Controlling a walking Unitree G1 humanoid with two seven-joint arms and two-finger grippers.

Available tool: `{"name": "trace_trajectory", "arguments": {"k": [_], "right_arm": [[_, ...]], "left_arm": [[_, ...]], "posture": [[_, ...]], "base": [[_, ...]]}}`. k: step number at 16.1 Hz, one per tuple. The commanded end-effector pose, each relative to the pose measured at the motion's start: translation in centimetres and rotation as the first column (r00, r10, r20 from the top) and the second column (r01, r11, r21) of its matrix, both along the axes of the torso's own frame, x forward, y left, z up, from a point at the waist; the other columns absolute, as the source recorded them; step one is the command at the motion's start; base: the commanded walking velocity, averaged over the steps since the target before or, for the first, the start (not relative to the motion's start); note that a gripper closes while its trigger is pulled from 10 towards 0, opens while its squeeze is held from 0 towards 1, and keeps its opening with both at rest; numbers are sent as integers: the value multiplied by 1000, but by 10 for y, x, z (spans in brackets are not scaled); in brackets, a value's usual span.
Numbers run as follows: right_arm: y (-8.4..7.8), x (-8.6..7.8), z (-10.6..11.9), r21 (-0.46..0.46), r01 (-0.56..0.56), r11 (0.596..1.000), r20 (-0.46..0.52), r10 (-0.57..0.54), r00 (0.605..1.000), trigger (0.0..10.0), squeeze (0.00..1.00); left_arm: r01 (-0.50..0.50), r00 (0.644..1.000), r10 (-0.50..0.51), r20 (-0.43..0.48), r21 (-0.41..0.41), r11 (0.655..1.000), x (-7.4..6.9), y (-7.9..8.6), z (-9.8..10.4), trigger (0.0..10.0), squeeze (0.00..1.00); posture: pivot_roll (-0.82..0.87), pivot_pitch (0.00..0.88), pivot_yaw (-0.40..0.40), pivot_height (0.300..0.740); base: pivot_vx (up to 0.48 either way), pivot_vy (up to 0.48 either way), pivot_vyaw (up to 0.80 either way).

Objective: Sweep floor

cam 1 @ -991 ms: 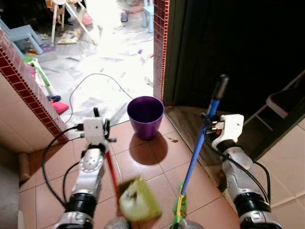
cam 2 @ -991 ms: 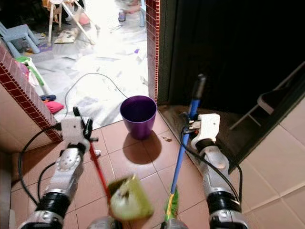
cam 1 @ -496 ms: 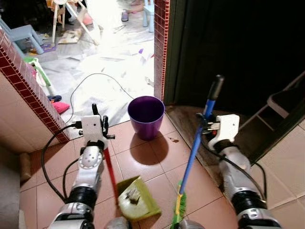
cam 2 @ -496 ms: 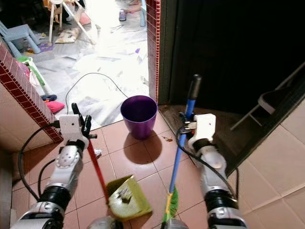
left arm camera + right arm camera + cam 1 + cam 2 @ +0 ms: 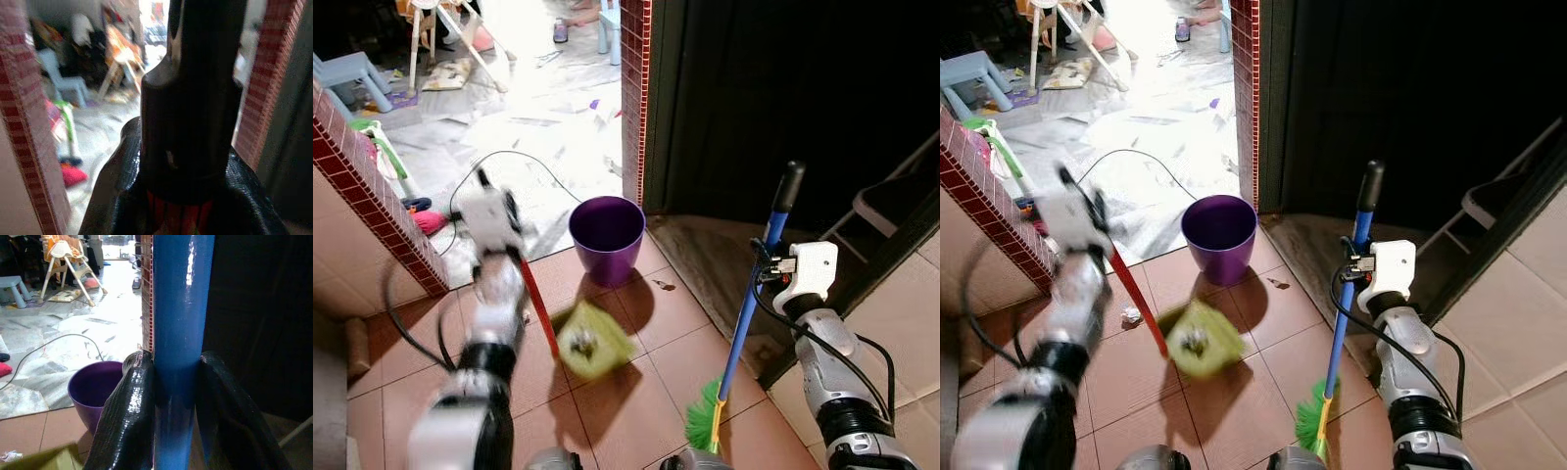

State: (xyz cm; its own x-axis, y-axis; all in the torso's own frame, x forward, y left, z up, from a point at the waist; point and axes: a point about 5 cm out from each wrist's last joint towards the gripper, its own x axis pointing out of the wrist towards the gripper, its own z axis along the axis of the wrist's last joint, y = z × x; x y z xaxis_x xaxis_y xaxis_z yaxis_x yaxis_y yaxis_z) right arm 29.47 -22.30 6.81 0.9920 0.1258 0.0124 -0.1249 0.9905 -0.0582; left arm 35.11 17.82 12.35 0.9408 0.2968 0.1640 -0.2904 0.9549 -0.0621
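The left claw [image 5: 186, 161] is clamped around the black-capped top of a red-handled, yellow-green plastic dustpan [image 5: 590, 340], which hangs blurred below it, above the terracotta floor tiles [image 5: 656, 323], with debris in its scoop. The right claw [image 5: 176, 396] grips the glossy blue pole of a broom [image 5: 751, 305]; its green bristles [image 5: 706, 423] lie on the tiles below that claw. A purple plastic bucket [image 5: 607, 238] stands ahead, between both claws.
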Motion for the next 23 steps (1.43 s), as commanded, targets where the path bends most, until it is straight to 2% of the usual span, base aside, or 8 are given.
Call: {"name": "trace_trajectory", "arguments": {"k": [1,3,7,10,13,15,20,23], "right_arm": [[3,0,3,-1,-16,1000,23,16,1000,10000,0],[4,-1,2,2,-22,1000,23,22,1000,10000,0],[13,-4,4,40,-85,996,26,84,996,10000,0],[24,-6,8,61,-134,989,46,131,990,10000,0],[38,-7,15,51,-211,976,68,208,976,10000,0],[40,-13,11,70,-217,974,51,214,975,10000,0],[40,-19,10,67,-233,970,36,231,972,10000,0],[42,-19,10,70,-238,969,30,237,971,10000,0]], "left_arm": [[-85,988,83,132,12,996,8,13,36,10000,0],[-169,966,163,202,16,985,10,26,58,10000,0],[-245,932,241,270,-22,969,6,39,78,10000,0],[-209,919,220,327,-68,976,5,37,97,10000,0],[-199,900,203,386,-49,979,5,34,119,10000,0],[-241,872,237,429,-45,969,3,41,136,10000,0],[-264,844,246,477,-31,964,1,47,159,10000,0],[-245,844,241,479,-55,968,2,46,163,10000,0]], "posture": [[-189,0,41,740],[-189,0,41,740],[-182,0,34,740],[-166,0,22,740],[-154,0,17,740],[-157,0,19,740],[-165,0,27,740],[-162,0,27,740]], "base": [[0,0,0],[0,0,0],[0,0,0],[0,0,0],[0,0,0],[0,0,0],[0,0,0],[0,0,0]]}}
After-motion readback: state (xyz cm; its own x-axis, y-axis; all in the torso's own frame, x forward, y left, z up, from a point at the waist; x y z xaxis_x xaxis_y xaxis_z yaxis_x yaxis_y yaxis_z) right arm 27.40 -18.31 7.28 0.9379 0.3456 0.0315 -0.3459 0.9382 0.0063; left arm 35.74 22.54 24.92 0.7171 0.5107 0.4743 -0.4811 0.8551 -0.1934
